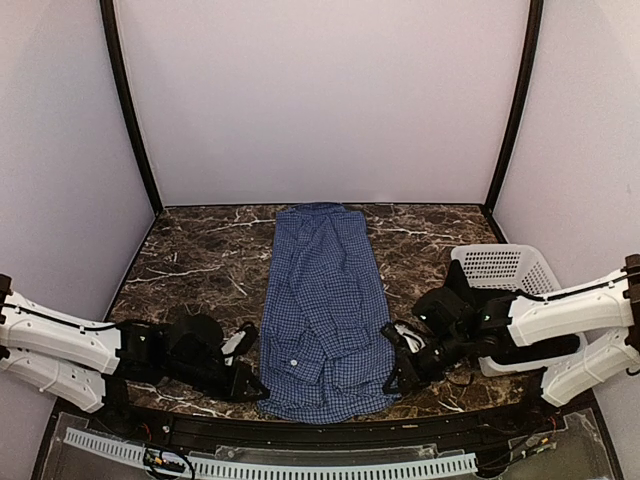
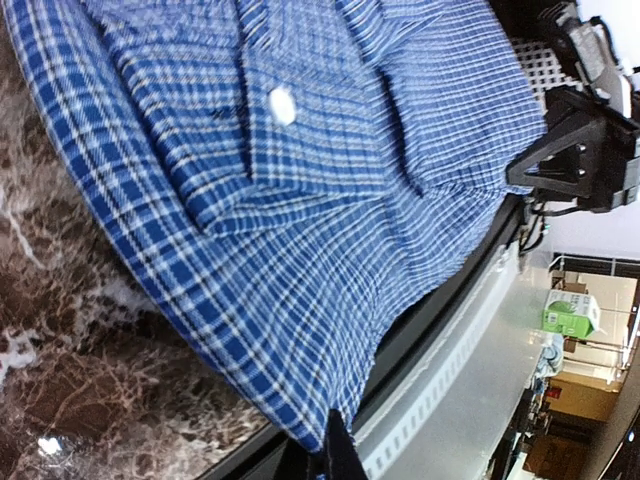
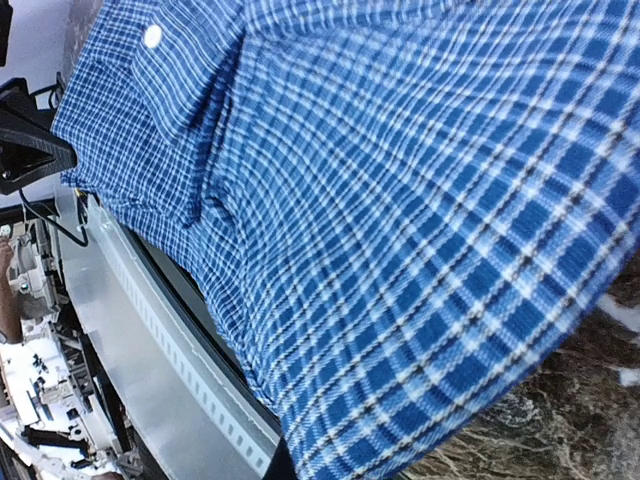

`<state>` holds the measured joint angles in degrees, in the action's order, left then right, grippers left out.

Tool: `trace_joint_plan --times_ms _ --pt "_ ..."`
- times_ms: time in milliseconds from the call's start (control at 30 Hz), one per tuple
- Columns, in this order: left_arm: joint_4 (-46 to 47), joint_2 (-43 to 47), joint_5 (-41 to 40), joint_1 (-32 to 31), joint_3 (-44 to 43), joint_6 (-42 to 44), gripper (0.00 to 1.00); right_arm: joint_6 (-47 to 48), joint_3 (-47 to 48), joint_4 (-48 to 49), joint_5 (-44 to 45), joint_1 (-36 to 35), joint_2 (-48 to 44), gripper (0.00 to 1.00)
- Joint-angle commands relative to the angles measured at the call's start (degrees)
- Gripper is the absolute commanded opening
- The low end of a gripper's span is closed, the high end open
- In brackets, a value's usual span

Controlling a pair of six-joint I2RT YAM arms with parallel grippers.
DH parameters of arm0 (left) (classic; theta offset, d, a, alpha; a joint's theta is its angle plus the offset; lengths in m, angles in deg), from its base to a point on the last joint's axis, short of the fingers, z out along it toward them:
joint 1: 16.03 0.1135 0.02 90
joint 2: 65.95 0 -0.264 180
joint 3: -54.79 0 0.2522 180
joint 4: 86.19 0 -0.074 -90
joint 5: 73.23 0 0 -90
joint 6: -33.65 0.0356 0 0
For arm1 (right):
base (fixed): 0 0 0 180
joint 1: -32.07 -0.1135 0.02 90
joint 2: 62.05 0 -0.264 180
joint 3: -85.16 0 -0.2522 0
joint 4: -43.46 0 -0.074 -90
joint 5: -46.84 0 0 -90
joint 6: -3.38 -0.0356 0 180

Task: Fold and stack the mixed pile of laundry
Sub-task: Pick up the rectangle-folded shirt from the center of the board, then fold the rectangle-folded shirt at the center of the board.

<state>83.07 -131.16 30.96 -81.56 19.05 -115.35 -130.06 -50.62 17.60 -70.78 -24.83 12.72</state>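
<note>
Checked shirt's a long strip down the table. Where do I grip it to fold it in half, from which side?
Take the shirt by both near hem corners, one per arm, each from its outer side, low along the table. The strip runs away from the bases, so that hem is nearest; left gripper and right gripper are shut there.

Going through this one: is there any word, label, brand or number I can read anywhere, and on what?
No text can be read in any view.
Green-and-white carton, far background of the left wrist view: its print is too small and blurred to read.
Checked shirt and white basket: no lettering visible.
</note>
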Motion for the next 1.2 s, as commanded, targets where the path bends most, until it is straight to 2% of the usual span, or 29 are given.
trace_joint_plan --times_ms 0,167,367,567,733,967,1167 --pt "-4.5 6.9 -5.0 0.5 -1.3 1.3 0.00 1.9 4.9 -5.5 6.7 -0.3 -4.2 0.00" --pt "-6.9 7.0 -5.4 3.7 -3.5 4.0 0.00 5.6 8.6 -7.6 9.5 0.9 -2.5 0.00" --pt "-4.1 5.4 -5.0 7.8 -4.6 6.4 0.00 8.4 10.7 -7.3 11.6 2.8 -1.2 0.00" --pt "-3.2 0.1 -4.1 10.8 -8.6 11.1 0.00 12.2 13.5 -6.9 11.5 6.0 1.1 0.00" --pt "-3.5 -5.4 -2.7 19.1 -15.0 17.2 0.00 17.9 19.1 -7.0 11.6 12.2 4.3 0.00" --pt "-2.3 -19.8 0.5 31.1 -30.2 24.4 0.00 24.4 32.3 -3.3 9.4 21.2 17.0 0.00" --pt "1.3 -32.2 1.3 36.9 -39.2 26.0 0.00 26.9 44.1 -1.1 8.9 25.1 31.0 0.00"
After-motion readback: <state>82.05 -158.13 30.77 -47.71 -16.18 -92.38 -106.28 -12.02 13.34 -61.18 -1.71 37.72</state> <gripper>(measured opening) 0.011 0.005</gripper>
